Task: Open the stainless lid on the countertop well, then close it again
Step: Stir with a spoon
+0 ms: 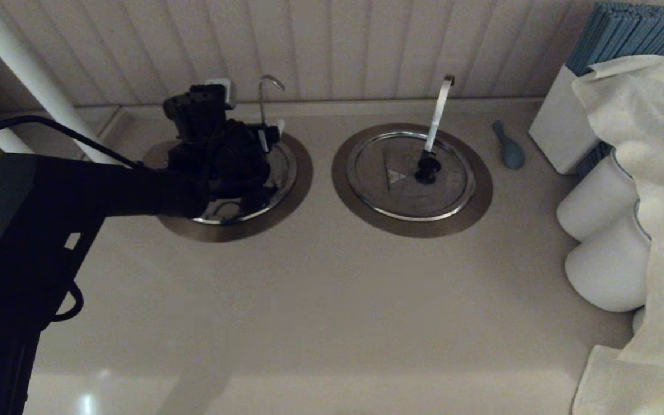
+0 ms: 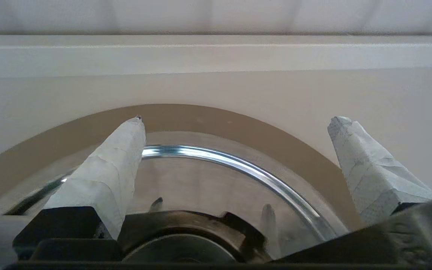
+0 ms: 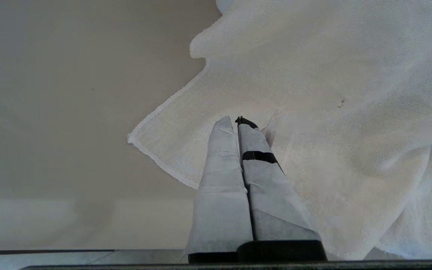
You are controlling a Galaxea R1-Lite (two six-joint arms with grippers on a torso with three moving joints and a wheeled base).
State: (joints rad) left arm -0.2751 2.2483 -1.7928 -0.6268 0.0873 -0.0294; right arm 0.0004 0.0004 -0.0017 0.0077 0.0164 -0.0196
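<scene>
The stainless lid (image 1: 283, 166) lies flat in the countertop well, whose dull-brown ring (image 1: 302, 173) shows around it; my left arm hides most of both. The thin hooked rod (image 1: 263, 99) rises just behind the arm. My left gripper (image 1: 249, 109) hangs low over the lid's far side, open, its taped fingers (image 2: 126, 150) wide apart with nothing between them. In the left wrist view the grey lid (image 2: 201, 183), its shiny rim (image 2: 238, 167) and the ring (image 2: 201, 116) show; the knob cannot be told apart. My right gripper (image 3: 234, 120) is shut and empty above a white cloth (image 3: 332, 112).
The twin lid (image 1: 410, 178) with its pale flat handle (image 1: 438, 112) sits to the right in its own ring (image 1: 479, 196). Further right lie a small blue-grey scoop (image 1: 509, 147), a white box of blue sticks (image 1: 562, 132), white jars (image 1: 597, 202) and draped cloth (image 1: 655, 173). A panelled wall (image 1: 366, 46) closes the back.
</scene>
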